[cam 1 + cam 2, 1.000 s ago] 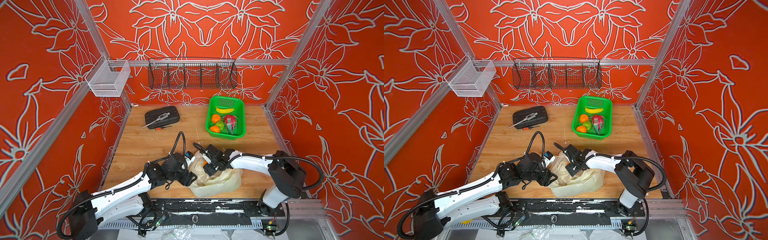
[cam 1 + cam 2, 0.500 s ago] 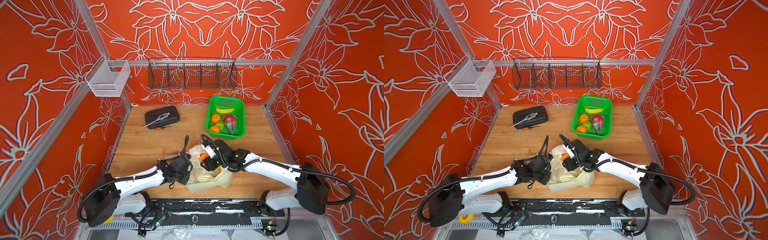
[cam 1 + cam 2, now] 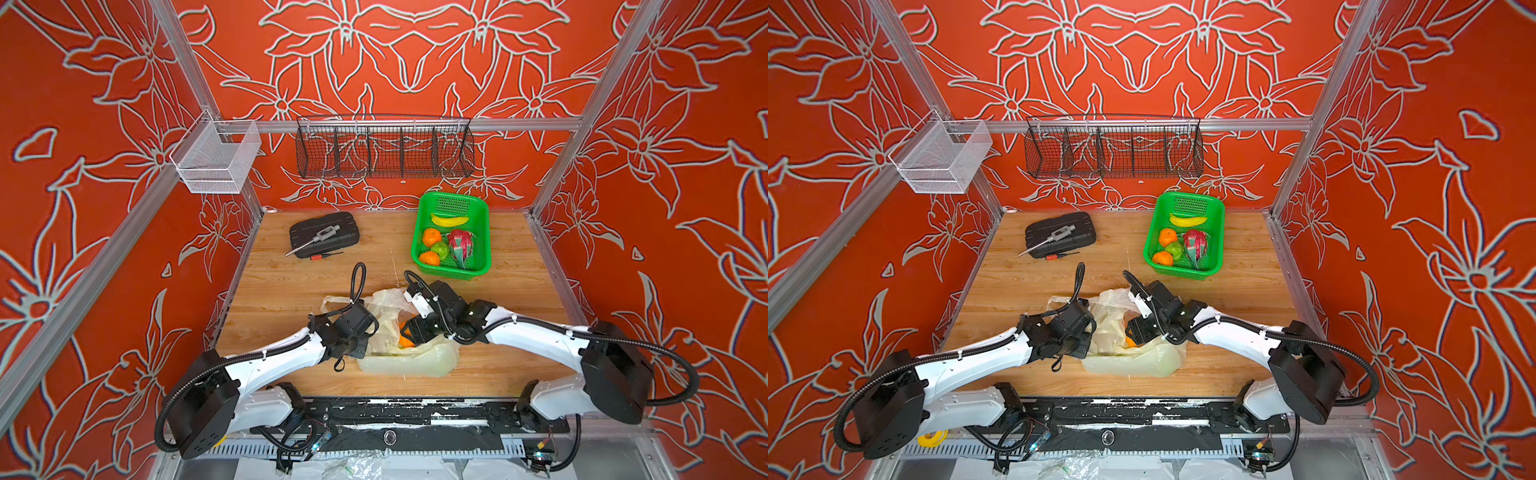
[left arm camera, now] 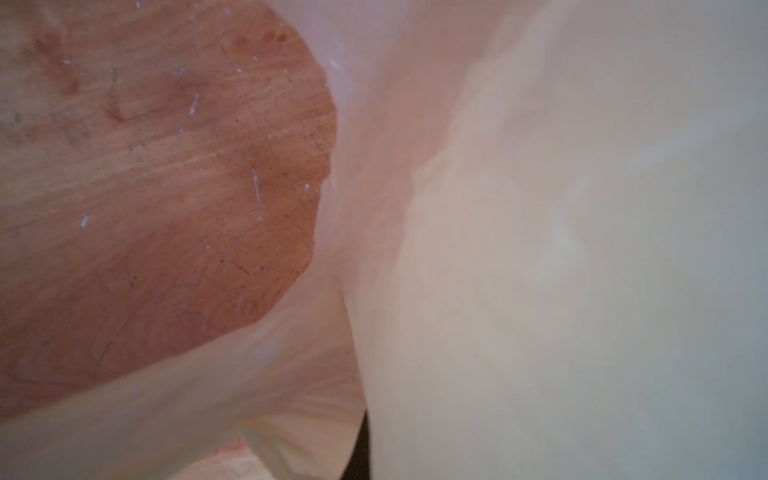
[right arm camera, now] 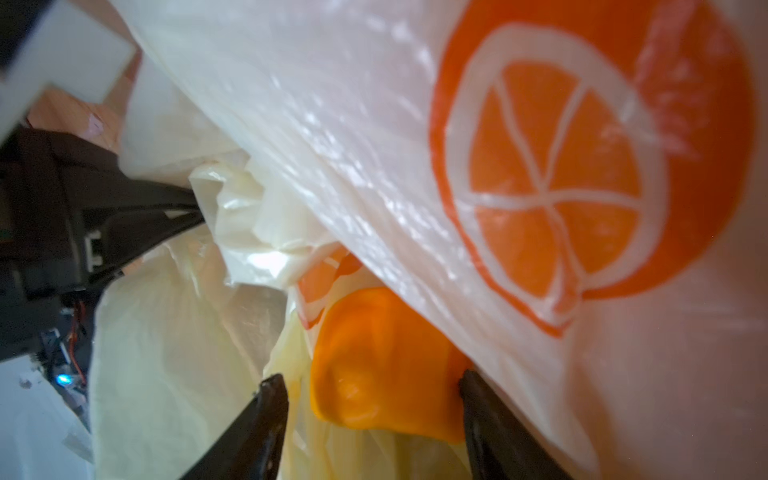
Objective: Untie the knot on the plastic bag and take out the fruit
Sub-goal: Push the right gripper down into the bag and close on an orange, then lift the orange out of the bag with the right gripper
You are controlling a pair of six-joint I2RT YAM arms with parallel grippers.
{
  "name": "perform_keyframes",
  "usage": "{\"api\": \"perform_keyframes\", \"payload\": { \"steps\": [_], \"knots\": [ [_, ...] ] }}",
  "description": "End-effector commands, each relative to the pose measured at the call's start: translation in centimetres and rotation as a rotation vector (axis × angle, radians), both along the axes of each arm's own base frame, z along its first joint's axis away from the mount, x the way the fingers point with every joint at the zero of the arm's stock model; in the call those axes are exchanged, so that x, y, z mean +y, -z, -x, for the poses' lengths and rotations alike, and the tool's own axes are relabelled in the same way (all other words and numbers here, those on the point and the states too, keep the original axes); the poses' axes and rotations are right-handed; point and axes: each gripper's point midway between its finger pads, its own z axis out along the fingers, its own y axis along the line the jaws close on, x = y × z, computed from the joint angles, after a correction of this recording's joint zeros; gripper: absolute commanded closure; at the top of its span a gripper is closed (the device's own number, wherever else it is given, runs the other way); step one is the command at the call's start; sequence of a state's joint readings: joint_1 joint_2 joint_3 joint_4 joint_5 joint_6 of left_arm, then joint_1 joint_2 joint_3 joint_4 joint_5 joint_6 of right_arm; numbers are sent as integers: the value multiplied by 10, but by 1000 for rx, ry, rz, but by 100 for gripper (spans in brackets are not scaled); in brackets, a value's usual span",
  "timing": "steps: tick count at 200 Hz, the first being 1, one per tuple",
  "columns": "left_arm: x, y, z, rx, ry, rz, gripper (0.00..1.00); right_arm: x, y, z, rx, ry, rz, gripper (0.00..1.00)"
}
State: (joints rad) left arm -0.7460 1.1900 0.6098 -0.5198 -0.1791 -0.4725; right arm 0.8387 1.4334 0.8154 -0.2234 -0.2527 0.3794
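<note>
The plastic bag lies crumpled at the table's front middle, its mouth pulled open and one handle loop lying loose. The knot is out of view. My left gripper is shut on a bunched fold of the bag's edge. The left wrist view shows only bag film and wood. My right gripper reaches into the mouth, jaws open on either side of an orange fruit. One fingertip touches it.
A green basket at the back right holds a banana, two oranges, a green fruit and a dragon fruit. A black case with a metal tool lies at the back left. Wire baskets hang on the walls.
My left gripper has closed on the bag's edge and pulled it leftward. The right gripper has lowered into the opened mouth around the orange, its jaws narrowing a little.
</note>
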Motion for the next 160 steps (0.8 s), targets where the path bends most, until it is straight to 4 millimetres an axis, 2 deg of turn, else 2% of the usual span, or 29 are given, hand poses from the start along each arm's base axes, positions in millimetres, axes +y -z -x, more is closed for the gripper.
{"api": "perform_keyframes", "payload": {
  "steps": [1,11,30,47,82,93,117,136,160],
  "knots": [
    [7,-10,-3,-31,-38,-9,100,3,10,-1,25,-7,4,39],
    [13,-9,-3,-36,-53,-29,100,4,15,0,38,-11,18,33],
    [23,-10,-4,-49,-91,-61,100,3,27,3,60,-19,40,27],
    [23,-12,-5,-57,-91,-50,100,2,37,8,80,-39,57,21],
    [22,-13,-7,-67,-92,-44,100,-5,54,10,88,-53,107,20],
    [22,-13,-7,-68,-94,-45,100,-7,61,9,94,-49,135,23],
    [25,-13,-7,-67,-101,-51,100,-3,61,8,99,-44,111,37],
    [30,-11,-7,-65,-125,-60,100,-3,53,8,84,-40,95,45],
    [35,-13,-9,-70,-153,-69,100,-5,38,9,56,-34,66,49]
  ]
}}
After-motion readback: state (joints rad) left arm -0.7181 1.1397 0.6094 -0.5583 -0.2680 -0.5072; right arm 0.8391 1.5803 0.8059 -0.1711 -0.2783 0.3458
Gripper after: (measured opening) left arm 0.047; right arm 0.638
